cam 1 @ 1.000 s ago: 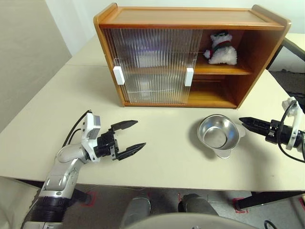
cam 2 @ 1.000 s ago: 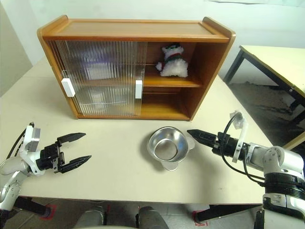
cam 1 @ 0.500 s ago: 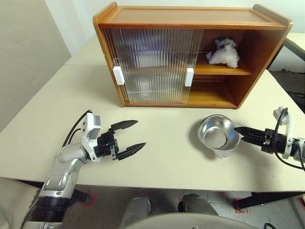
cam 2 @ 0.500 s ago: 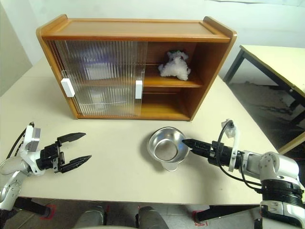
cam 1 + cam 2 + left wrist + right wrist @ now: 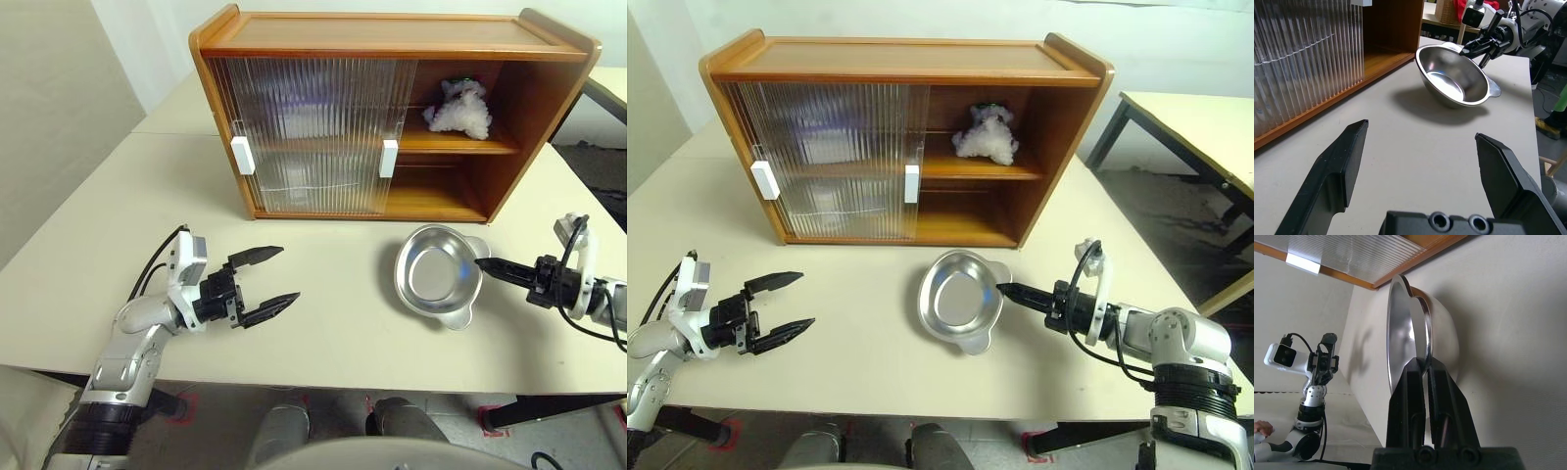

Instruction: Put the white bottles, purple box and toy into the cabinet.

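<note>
Nearest the robot, the left hand hovers just above the pale worktop on the left side, its two black fingers spread wide apart with nothing between them, pointing toward the middle of the worktop. On the right side, the right hand has its fingers pinched together on the rim of a shiny metal bowl; the right wrist view shows the thin rim caught between the two fingertips. The bowl is tilted, its open face turned toward the left arm, with its far edge lifted and its underside clear of the worktop. Behind the bowl, at the back of the worktop, stands the cabinet, honey-brown wood with two shelves. Its two ribbed translucent doors are slid over to cover the left part, each with a white handle, and the right part stands open. The toy lies on the upper shelf in that open right part, a white plush shape. The lower shelf beneath it is bare.
</note>
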You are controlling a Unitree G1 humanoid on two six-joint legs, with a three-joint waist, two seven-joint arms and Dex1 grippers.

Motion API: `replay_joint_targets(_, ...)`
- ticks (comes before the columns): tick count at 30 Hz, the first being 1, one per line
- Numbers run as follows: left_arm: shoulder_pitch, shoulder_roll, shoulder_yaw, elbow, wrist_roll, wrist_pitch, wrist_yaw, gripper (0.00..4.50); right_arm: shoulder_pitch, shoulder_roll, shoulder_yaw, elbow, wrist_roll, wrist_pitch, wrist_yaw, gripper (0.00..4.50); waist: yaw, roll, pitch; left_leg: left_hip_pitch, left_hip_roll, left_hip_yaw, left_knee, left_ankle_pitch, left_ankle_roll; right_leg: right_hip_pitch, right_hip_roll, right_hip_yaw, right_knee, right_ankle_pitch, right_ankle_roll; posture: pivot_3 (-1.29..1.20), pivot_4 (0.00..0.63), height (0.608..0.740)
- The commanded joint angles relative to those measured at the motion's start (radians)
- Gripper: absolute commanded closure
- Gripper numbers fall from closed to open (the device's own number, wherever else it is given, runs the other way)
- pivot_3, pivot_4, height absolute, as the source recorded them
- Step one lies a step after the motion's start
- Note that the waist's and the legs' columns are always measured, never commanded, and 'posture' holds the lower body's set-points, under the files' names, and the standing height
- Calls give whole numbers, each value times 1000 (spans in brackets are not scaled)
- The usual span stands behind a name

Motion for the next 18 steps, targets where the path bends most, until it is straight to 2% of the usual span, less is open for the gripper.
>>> replay_joint_targets(1, -8, 3, 1, 2, 8, -9, -4, 0, -12, 23, -30, 5, 15, -1, -29, 4477, 0, 0, 0, 0, 0, 0, 0, 0, 0, 0, 0, 0, 0, 0, 0, -32, 18, 740)
replay_joint_targets(6, -14, 2, -1, 11, 12, -14, -8, 0, -83, 91, -181, 94, 78, 65, -144, 4477, 0, 0, 0, 0, 0, 0, 1, 0, 0, 0, 0, 0, 0, 0, 0, -35, 13, 740)
replay_joint_targets(11, -18, 5, -2, 22, 13, -18, -10, 0, -131, 162, -311, 125, 134, 107, -251, 4477, 0, 0, 0, 0, 1, -1, -1, 0, 0, -1, 0, 0, 0, 4, -7, -39, 12, 740)
replay_joint_targets(18, -22, 7, 1, 27, 15, -20, -16, 0, -178, 282, -395, 106, 122, 3, -447, 4477, -2, 1, -1, 0, 1, -1, -5, 0, 0, -2, 0, 0, 0, 3, -6, -34, 14, 740)
